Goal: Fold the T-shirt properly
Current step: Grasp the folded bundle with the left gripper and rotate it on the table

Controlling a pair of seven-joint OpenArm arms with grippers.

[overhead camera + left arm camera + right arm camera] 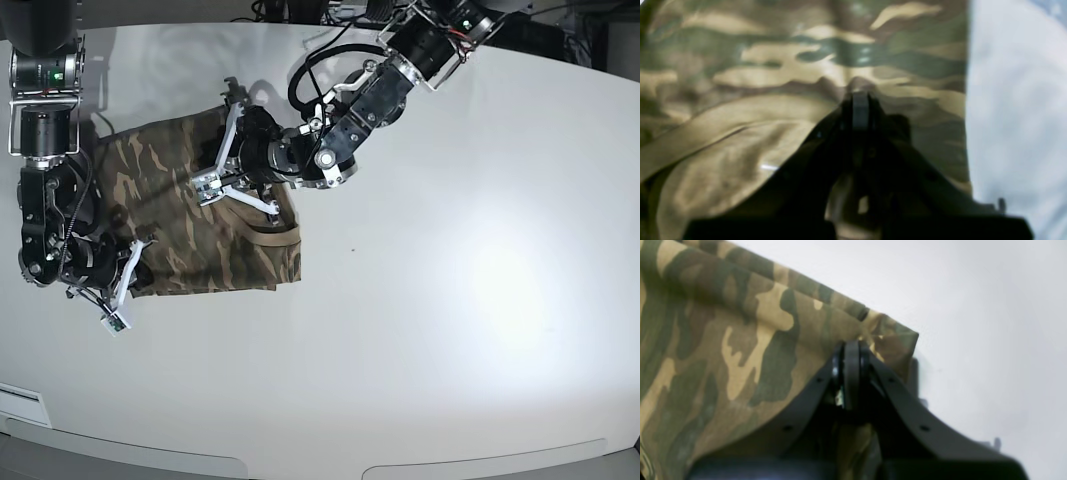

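Note:
The camouflage T-shirt (170, 215) is held up over the white table (450, 250) at the left, bunched into a rough rectangle. Its tan ribbed collar (272, 236) shows near its right edge. My left gripper (208, 184) reaches in from the upper right and is shut on a pinch of the shirt's cloth (806, 66) just beyond the collar (723, 120); in the left wrist view its tips (860, 95) are closed together. My right gripper (140, 255) is at the shirt's lower left edge. It (851, 346) is shut on the cloth (740, 340) close to a hemmed corner (903, 336).
The left arm's cables and body (360, 100) arch over the shirt's upper right. The right arm's column (45, 120) stands at the table's left edge. White tabletop (973, 306) lies beside the held corner.

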